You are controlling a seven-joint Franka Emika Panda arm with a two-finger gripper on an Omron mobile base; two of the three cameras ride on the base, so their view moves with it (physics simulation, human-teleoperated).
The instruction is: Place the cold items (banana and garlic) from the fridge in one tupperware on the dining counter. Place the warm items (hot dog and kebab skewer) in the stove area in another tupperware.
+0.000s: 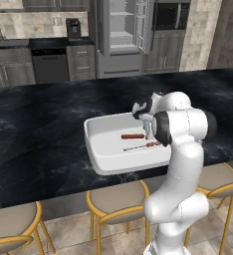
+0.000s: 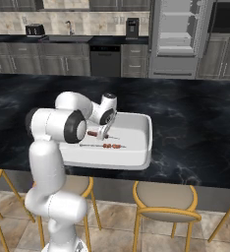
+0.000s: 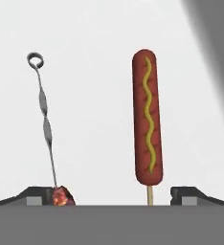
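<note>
Because the hand (image 3: 112, 195) hangs low over the large shallow white rectangular tray (image 1: 99, 149), with its two dark fingertips (image 3: 190, 195) spread wide and nothing gripped between them, the main risk I see is in pulling away. One tip sits just beside the meat end of the thin metal kebab skewer with a ring handle (image 3: 46, 125), so a sideways or tilted retreat could catch it and drag it across the tray or flick it over the raised rim. A straight lift looks safest. The short reddish-brown hot dog with a yellow mustard squiggle (image 3: 147, 117) lies flat inside the tray, parallel to the skewer and clearly apart from it; being rod-shaped, it could roll if nudged, though the rim should stop it. The tray sits near the stool-side edge of the long black white-veined marble tabletop (image 1: 34, 129), so a hard bump could push it toward that edge.

The white arm rises from the stool side of the tray, bends at a high elbow and folds forward and down, with the wrist over the middle of the tray and the hand pointing almost straight down at the tray floor. Beyond the tray, the tall grey steel fridge (image 1: 122, 35) stands with its doors open.
</note>
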